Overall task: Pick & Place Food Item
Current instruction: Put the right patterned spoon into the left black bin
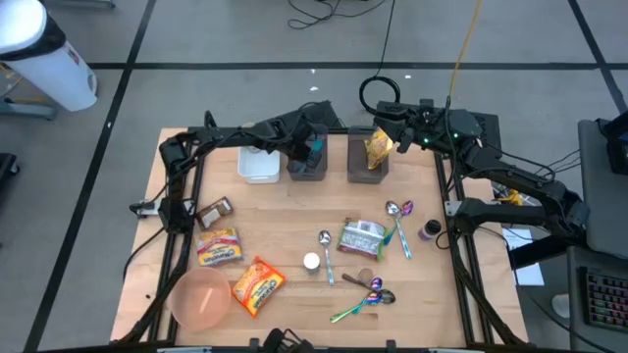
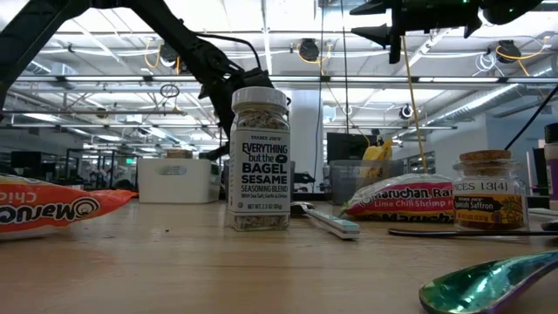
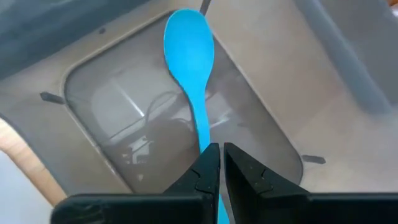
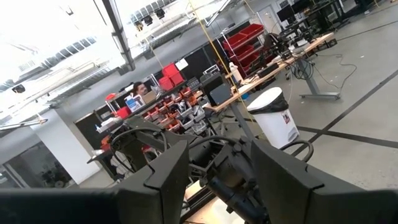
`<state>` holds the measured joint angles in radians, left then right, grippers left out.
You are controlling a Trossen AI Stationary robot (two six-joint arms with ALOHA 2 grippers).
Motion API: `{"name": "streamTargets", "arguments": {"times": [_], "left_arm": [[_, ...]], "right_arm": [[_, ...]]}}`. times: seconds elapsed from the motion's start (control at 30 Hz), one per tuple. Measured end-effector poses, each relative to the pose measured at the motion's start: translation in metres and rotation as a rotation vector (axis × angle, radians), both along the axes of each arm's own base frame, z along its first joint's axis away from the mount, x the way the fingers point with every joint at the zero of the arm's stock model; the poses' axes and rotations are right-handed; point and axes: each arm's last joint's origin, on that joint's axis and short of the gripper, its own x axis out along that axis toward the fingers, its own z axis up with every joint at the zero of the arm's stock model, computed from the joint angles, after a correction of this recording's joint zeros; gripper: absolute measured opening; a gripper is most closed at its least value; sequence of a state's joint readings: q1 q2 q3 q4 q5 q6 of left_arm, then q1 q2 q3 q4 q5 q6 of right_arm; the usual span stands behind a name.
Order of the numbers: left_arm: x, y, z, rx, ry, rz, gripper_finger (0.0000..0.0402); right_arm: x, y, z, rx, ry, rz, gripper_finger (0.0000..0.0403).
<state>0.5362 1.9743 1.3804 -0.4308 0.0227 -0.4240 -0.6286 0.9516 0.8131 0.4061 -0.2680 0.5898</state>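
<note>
**Blue spoon lying in the grey bin**

The left hand [image 3: 221, 163] is closed and empty above a blue spoon [image 3: 189, 43], which lies inside the middle grey bin [image 1: 306, 167] at the counter's [image 1: 285, 230] far edge; the right hand [image 1: 404, 132] hovers half open and empty just beside the neighbouring bin [image 1: 365, 172], where a yellow snack bag [image 1: 378, 147] stands.

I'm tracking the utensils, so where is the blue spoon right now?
The blue spoon is lying below the left gripper, in the middle grey bin at the table's far edge, between the white container and the bin holding a yellow packet.
</note>
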Motion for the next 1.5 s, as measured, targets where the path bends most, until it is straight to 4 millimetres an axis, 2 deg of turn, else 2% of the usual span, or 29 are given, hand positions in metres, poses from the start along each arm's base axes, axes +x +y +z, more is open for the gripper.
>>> {"name": "streamTargets", "arguments": {"times": [0.17,0.37,0.47,0.57,0.7,0.83,0.93,1.0,1.1,1.3,1.4,1.5], "left_arm": [[-0.002,0.005,0.004,-0.012,-0.035,0.004,0.0038],[-0.014,0.007,0.039,-0.038,-0.156,-0.027,0.0058],[-0.023,0.003,0.069,-0.020,-0.239,-0.050,0.0062],[-0.036,-0.009,0.108,0.020,-0.338,-0.083,0.0062],[-0.059,-0.035,0.162,0.091,-0.479,-0.163,0.0062],[-0.090,-0.065,0.211,0.165,-0.621,-0.244,0.0063],[-0.115,-0.089,0.236,0.225,-0.679,-0.300,0.0063],[-0.132,-0.104,0.246,0.258,-0.689,-0.314,0.0063],[-0.156,-0.124,0.246,0.282,-0.709,-0.299,0.0063],[-0.198,-0.159,0.224,0.314,-0.832,-0.325,0.0063],[-0.209,-0.171,0.204,0.264,-0.881,-0.343,0.0063],[-0.212,-0.181,0.183,0.178,-0.909,-0.368,0.0063]], "right_arm": [[0.000,0.000,0.000,-0.001,0.001,0.008,0.0166],[0.000,0.001,0.000,-0.003,0.003,0.025,0.0166],[0.000,0.001,0.000,-0.006,0.004,0.024,0.0166],[0.000,0.001,0.000,-0.012,0.006,0.023,0.0166],[0.000,0.001,0.000,-0.027,0.011,0.020,0.0166],[0.000,0.001,0.000,-0.037,0.015,0.017,0.0166],[0.000,0.001,-0.003,-0.032,0.009,0.018,0.0166],[0.001,0.000,-0.009,0.005,0.012,0.022,0.0166],[0.001,0.001,-0.021,0.084,-0.010,0.038,0.0166],[0.003,0.012,-0.047,0.203,-0.112,0.100,0.0166],[0.004,0.022,-0.060,0.251,-0.185,0.080,0.0166],[0.004,0.033,-0.070,0.279,-0.257,0.038,0.0166]]}}
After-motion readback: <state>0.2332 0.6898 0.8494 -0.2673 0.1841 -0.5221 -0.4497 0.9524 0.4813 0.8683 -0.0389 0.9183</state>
